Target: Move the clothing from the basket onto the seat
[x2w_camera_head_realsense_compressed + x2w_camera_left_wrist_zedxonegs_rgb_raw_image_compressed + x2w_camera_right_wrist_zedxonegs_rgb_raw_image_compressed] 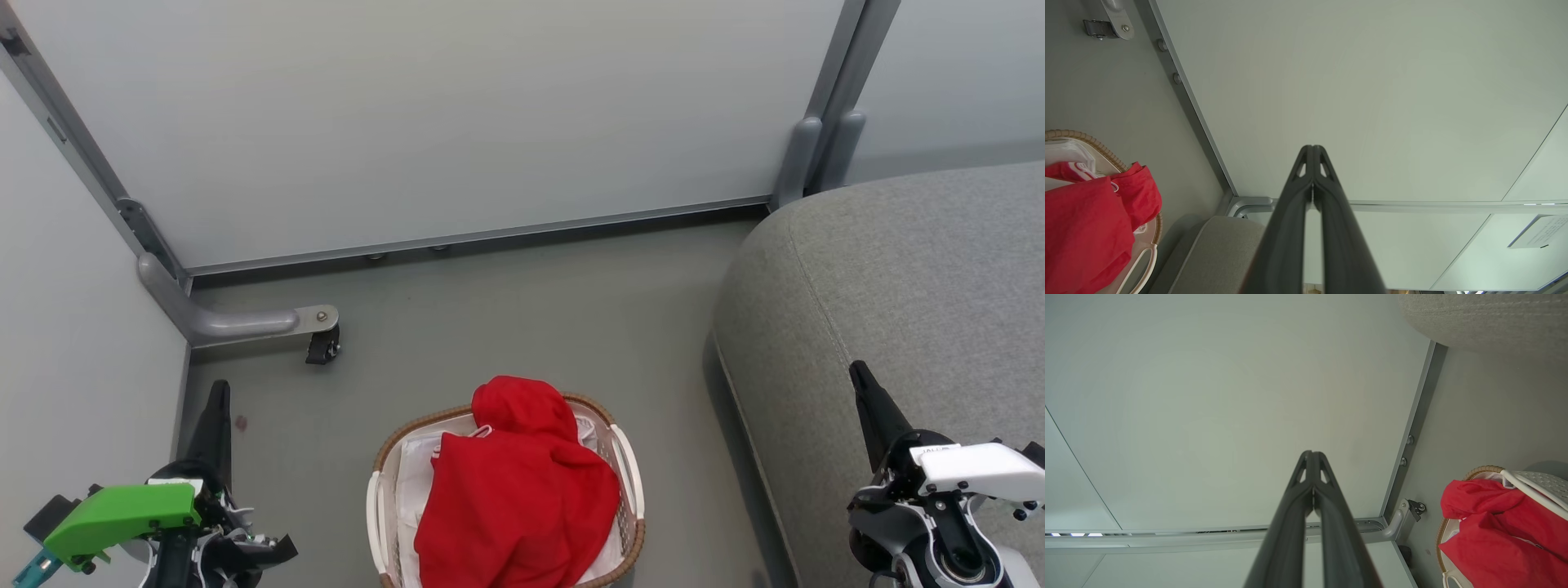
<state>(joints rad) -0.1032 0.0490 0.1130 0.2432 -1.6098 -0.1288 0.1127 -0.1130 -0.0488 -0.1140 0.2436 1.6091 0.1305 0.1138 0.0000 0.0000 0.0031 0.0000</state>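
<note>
The red clothing (pixel 514 490) lies heaped in the basket (pixel 629 465), an oval white one with a brown woven rim, on the floor at the bottom centre. To the right stretches the grey seat (pixel 898 286). My left gripper (pixel 219 390) is at the lower left, shut and empty, well left of the basket. My right gripper (pixel 857 371) is shut and empty over the seat's front part. In the left wrist view, the clothing (pixel 1081 228), basket (pixel 1106 153) and left gripper (pixel 1312 148) show. The right wrist view has the clothing (pixel 1502 535), seat (pixel 1486 314) and right gripper (pixel 1312 453).
A pale partition wall (pixel 449 122) closes the back, with a metal foot and caster (pixel 322 347) on the floor at the left. Another panel stands along the left side. Grey floor (pixel 531 310) lies between the basket and the wall.
</note>
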